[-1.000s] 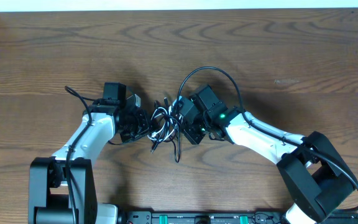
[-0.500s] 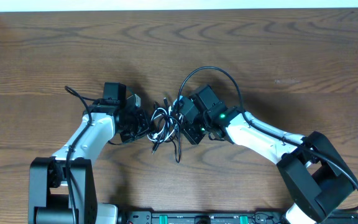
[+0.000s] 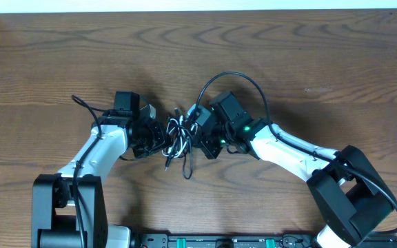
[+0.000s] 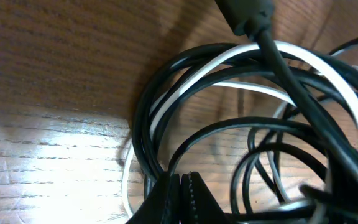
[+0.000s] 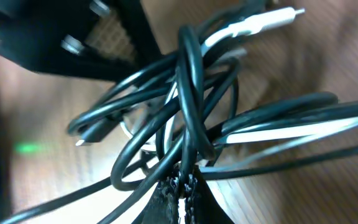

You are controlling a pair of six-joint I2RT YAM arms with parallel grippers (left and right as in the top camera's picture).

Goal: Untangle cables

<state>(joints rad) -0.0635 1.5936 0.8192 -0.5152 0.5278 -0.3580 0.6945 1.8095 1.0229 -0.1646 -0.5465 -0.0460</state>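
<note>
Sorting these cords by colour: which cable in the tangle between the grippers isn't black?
The single thin white cable, looped through the thin black cables. Every other cord in the knot is black.

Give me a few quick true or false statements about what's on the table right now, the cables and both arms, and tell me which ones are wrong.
1. The cable tangle lies between the left end effector and the right end effector. True.
2. Every cable is black. False: a white cable runs among the black ones.
3. The table is wood-grained. True.
4. The right end effector is wide open. False: it is shut on black cable in the tangle.
5. The left end effector is far from the cables. False: it is at the tangle too.
</note>
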